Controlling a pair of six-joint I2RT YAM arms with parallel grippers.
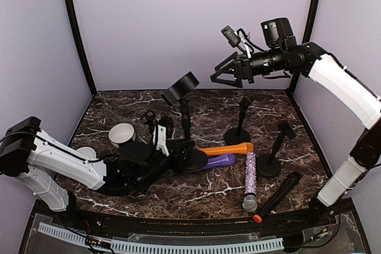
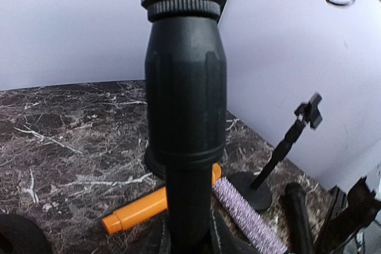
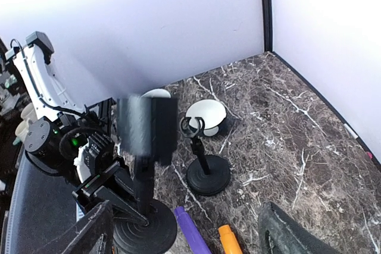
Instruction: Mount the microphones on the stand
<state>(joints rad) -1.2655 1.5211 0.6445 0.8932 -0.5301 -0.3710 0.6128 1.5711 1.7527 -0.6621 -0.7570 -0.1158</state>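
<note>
My left gripper reaches in low from the left and is shut on the lower pole of a black stand, which has a wide clip holder on top. The pole fills the left wrist view, with a finger pressed to each side. On the table to its right lie the orange microphone, the purple one, the glittery lilac one and the black one with an orange end. My right gripper hangs high at the back, open and holding nothing; its fingers point toward that stand from the right.
Two slimmer stands stand behind the microphones. A third stand with a ring clip is behind my left arm. Two white bowls sit at the left. Walls close the back and both sides.
</note>
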